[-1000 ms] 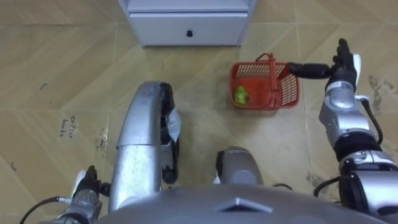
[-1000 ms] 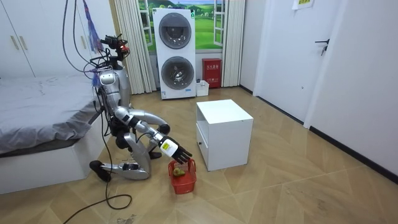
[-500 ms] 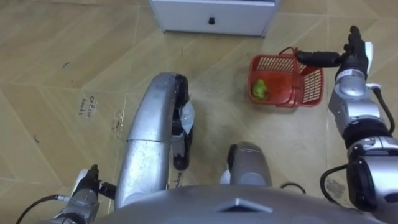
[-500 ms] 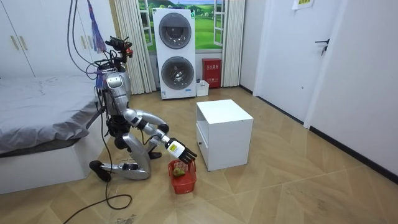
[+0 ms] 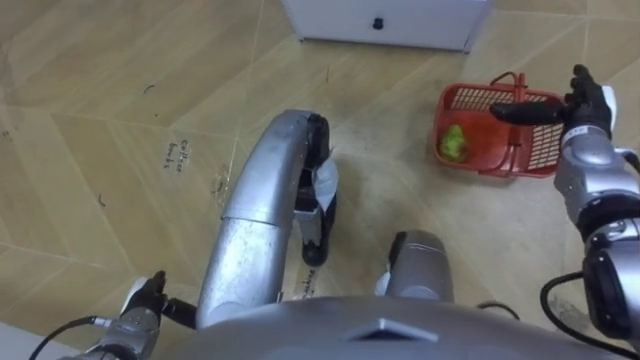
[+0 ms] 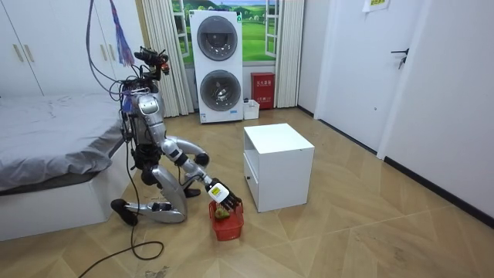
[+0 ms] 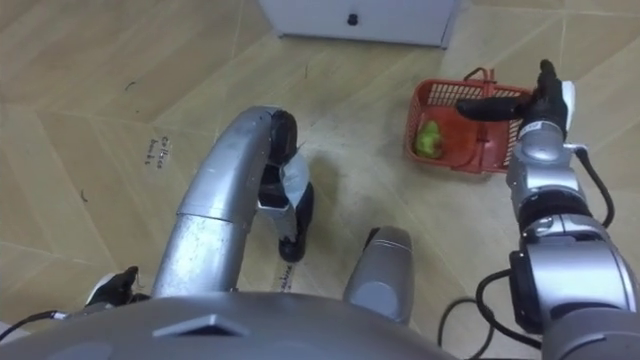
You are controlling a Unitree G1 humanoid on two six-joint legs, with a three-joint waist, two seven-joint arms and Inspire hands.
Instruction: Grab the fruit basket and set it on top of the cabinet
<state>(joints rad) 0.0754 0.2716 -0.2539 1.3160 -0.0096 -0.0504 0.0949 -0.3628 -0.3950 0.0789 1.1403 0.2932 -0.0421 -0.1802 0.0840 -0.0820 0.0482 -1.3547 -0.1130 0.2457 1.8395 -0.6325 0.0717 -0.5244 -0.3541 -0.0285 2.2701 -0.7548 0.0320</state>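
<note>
Fingers (image 5: 522, 113) of the right hand (image 5: 588, 102) reach straight and empty, fruit basket (image 5: 478, 164) beneath them; curling beside its handle (image 5: 517, 138) could tip it.

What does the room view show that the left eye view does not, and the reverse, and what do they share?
The room view adds the bed, the stacked washing machines and a door, with the robot kneeling by the bed. The left eye view adds pen scribbles on the floor and the left hand at lower left. Both share the red fruit basket, the white cabinet and the right hand, fingers straight over the basket.
</note>
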